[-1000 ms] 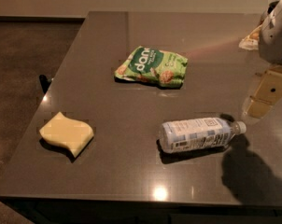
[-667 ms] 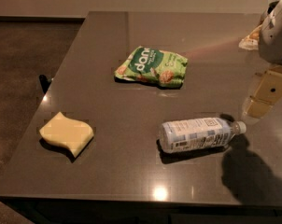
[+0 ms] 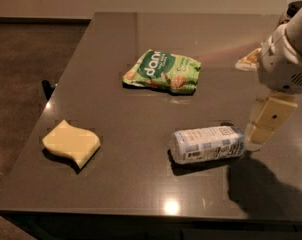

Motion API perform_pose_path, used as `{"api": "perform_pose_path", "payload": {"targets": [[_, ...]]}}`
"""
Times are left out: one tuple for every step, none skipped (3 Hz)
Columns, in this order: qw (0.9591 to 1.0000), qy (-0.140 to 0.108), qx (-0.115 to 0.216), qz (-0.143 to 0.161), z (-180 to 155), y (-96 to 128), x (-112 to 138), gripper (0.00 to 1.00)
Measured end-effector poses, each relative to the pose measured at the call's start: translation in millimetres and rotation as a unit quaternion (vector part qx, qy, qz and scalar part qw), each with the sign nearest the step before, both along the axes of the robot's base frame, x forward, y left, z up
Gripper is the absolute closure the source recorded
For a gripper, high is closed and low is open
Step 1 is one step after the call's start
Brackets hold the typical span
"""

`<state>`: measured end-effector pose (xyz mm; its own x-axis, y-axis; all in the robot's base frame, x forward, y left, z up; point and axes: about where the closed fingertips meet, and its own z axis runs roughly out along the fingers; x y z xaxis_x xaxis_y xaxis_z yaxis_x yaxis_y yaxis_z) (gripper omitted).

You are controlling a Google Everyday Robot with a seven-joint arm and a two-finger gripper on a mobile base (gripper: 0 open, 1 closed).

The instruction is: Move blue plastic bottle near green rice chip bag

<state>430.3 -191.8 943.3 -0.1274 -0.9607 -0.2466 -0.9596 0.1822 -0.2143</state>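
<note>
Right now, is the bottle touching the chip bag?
Apart. The camera view shows bare table between the blue plastic bottle and green rice chip bag; the gripper is by the bottle's right end.

The counter (image 3: pixel 131 194) is dark, smooth and glossy, with lights mirrored in it. The bottle (image 3: pixel 207 144) is clear plastic with a matt label. The bag (image 3: pixel 162 71) is crinkled, faintly shiny film. The sponge (image 3: pixel 71 143) looks soft and matt. The gripper (image 3: pixel 261 129), at the right just beside the bottle's end, looks like matt tan plastic under a white hard-shelled arm (image 3: pixel 286 64).

Hand (image 3: pixel 256 131) at right perhaps hides bottle (image 3: pixel 206 144) cap.
</note>
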Motion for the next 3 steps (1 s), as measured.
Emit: {"api": "perform_pose_path", "payload": {"targets": [[0.9989,0.027,-0.008,0.039,-38,18,-9,0.0],[0.9973,0.045,-0.02,0.054,-63,22,-13,0.0],[0.9954,0.063,-0.042,0.059,-86,20,-13,0.02]]}}
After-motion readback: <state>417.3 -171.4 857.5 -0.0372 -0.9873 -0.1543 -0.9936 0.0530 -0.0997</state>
